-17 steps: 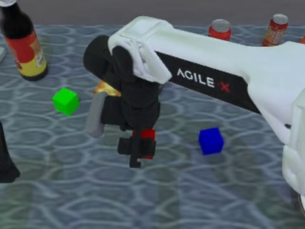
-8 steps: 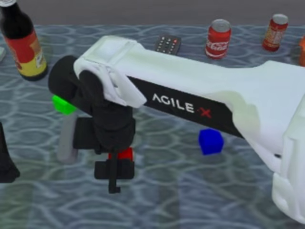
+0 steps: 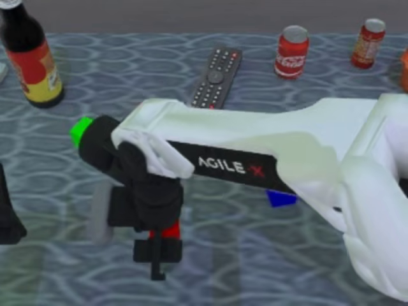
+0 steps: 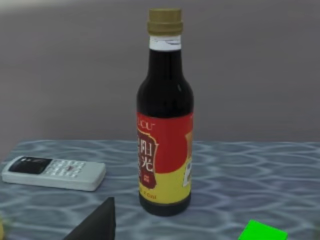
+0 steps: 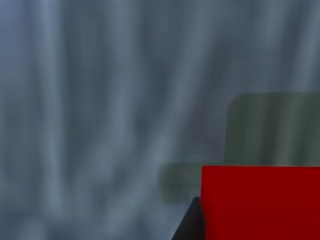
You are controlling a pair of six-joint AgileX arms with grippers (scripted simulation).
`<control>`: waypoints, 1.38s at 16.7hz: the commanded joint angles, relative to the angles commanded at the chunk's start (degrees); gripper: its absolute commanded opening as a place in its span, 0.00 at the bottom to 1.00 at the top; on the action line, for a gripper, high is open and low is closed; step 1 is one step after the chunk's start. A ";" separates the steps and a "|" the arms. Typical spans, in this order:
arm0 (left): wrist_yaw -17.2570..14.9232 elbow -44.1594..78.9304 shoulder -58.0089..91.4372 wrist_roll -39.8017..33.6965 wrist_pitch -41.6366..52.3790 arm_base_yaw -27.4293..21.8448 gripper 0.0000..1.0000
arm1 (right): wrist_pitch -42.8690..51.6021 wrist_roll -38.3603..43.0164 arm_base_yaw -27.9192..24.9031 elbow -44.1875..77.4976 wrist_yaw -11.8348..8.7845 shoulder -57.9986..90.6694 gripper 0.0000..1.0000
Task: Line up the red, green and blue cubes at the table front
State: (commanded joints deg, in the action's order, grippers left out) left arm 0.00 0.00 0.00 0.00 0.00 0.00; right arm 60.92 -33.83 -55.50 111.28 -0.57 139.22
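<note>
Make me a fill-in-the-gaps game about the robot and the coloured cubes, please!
1. The right pincer is holding the ____ cube.
2. The cube peeking out at the top view's left, behind the right arm's black wrist, is ____.
3. The long black thing with buttons, far back on the table, is a ____.
4. The white arm mostly hides the ____ cube.

Missing words: red; green; remote control; blue
</note>
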 joint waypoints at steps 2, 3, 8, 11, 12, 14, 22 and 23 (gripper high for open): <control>0.00 0.00 0.00 0.00 0.00 0.00 1.00 | -0.42 -0.03 -0.04 -0.41 0.01 0.15 0.00; 0.00 0.00 0.00 0.00 0.00 0.00 1.00 | -0.42 -0.03 -0.04 -0.41 0.01 0.15 0.00; 0.00 0.00 0.00 0.00 0.00 0.00 1.00 | -0.42 -0.03 -0.04 -0.41 0.01 0.15 0.30; 0.00 0.00 0.00 0.00 0.00 0.00 1.00 | -0.42 -0.03 -0.04 -0.41 0.01 0.15 0.53; 0.00 0.00 0.00 0.00 0.00 0.00 1.00 | -0.42 -0.03 -0.04 -0.41 0.01 0.15 0.60; 0.00 0.00 0.00 0.00 0.00 0.00 1.00 | -0.42 -0.03 -0.04 -0.41 0.01 0.15 0.75; 0.00 0.00 0.00 0.00 0.00 0.00 1.00 | -0.42 -0.03 -0.04 -0.41 0.01 0.15 1.00; 0.00 0.00 0.00 0.00 0.00 0.00 1.00 | -0.42 -0.03 -0.04 -0.41 0.01 0.15 1.00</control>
State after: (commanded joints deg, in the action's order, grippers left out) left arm 0.00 0.00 0.00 0.00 0.00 0.00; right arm 60.49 -33.86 -55.54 110.87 -0.56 139.37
